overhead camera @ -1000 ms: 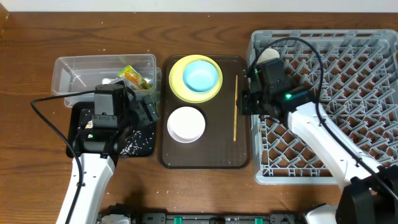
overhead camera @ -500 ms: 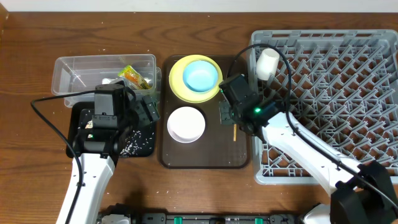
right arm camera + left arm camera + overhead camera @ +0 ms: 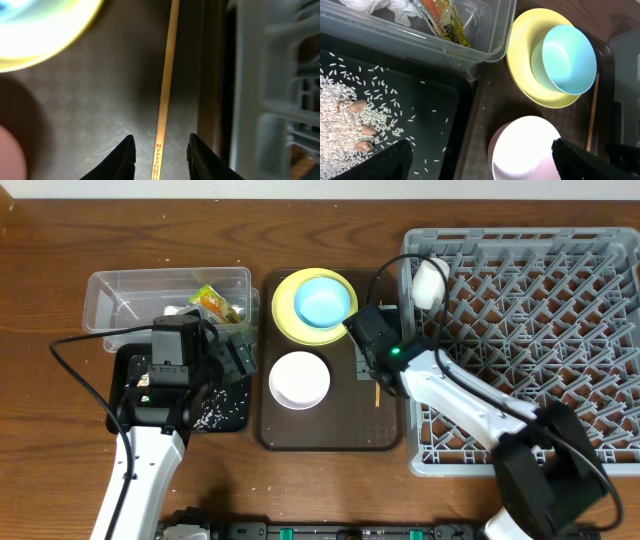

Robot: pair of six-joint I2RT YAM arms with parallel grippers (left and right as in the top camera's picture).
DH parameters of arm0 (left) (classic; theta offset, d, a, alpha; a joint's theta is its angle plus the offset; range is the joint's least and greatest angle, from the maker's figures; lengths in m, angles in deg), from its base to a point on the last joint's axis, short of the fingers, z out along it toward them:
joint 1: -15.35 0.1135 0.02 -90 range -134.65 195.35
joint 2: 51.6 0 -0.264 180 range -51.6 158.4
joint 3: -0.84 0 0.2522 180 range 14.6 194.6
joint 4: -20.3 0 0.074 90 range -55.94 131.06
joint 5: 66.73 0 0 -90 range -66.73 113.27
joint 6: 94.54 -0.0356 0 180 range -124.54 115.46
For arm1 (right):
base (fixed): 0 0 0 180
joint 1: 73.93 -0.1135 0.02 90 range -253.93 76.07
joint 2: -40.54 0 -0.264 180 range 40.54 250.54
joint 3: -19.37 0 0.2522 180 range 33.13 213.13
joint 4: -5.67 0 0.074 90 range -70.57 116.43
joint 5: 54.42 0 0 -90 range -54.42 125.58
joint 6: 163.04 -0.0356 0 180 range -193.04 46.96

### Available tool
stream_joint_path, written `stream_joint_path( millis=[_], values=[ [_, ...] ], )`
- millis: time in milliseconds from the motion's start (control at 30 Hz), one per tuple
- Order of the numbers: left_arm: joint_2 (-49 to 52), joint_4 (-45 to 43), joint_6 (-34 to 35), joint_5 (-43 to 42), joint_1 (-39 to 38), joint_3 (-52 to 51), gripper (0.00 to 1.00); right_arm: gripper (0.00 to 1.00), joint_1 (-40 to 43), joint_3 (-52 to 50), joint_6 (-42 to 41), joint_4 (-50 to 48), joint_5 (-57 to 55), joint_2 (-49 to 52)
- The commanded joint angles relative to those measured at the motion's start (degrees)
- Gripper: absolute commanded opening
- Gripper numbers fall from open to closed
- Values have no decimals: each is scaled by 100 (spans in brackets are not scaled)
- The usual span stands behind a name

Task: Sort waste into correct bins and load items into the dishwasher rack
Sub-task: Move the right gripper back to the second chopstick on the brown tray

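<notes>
My right gripper (image 3: 366, 362) is open low over the brown tray, its jaws (image 3: 159, 161) straddling a wooden chopstick (image 3: 166, 95), which also shows in the overhead view (image 3: 377, 395). The small white cup (image 3: 431, 280) lies in the back left corner of the grey dishwasher rack (image 3: 540, 330). The light blue bowl (image 3: 322, 302) sits on the yellow plate (image 3: 288, 325). The white bowl (image 3: 299, 379) is on the tray. My left gripper (image 3: 236, 356) is open and empty (image 3: 480, 167) above the black bin's (image 3: 435, 115) right edge. Rice (image 3: 345, 107) lies in that bin. The snack wrapper (image 3: 215, 303) lies in the clear tub (image 3: 130, 290).
The brown tray (image 3: 330, 432) lies between the bins and the rack. The rack's left wall (image 3: 250, 75) stands close to the right of the chopstick. White scraps (image 3: 385, 6) lie in the tub beside the wrapper. Bare wooden table (image 3: 40, 430) lies left and front.
My right gripper has opened a little and moved down over the chopstick on the tray. The left arm has not moved.
</notes>
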Motion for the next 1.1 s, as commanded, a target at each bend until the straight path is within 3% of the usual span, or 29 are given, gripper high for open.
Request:
stream_joint_path(
  millis=[0, 233, 467, 1067],
  values=[
    [22, -13, -35, 72, -9, 146, 92, 33, -46, 35, -116, -81, -142, 282],
    [22, -13, -35, 72, -9, 146, 92, 37, -31, 35, -138, -247, -227, 638],
    [22, -13, -35, 72, -9, 146, 92, 27, -48, 35, -334, -286, -61, 654],
    [22, -11, -35, 72, -9, 146, 92, 22, -52, 0, -501, -269, 81, 658]
  ],
)
